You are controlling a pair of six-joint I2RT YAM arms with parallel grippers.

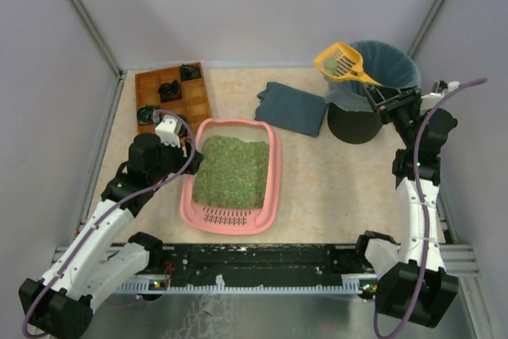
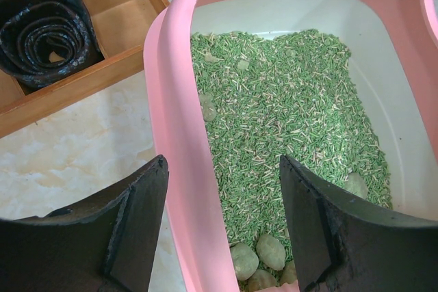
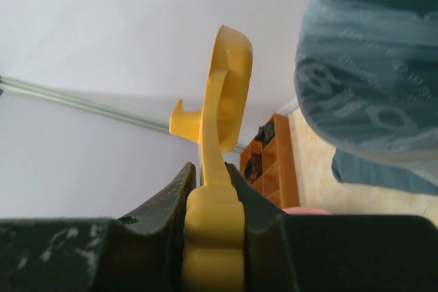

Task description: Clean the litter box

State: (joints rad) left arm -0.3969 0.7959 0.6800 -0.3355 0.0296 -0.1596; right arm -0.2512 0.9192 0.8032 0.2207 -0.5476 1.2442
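Beige marbled table (image 1: 333, 180) w/ plain pale-grey walls (image 1: 238, 5) behind, left & right of it; metal struts (image 1: 79, 9) run up from its far corners. Even, soft light.

Left gripper (image 2: 222, 169) parted (arm bent low), right gripper (image 3: 211, 172) clamped, raised.

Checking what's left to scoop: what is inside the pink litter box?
The litter box holds green granular litter over most of its floor, with a few pale clumps among it. Anything buried beneath is hidden.
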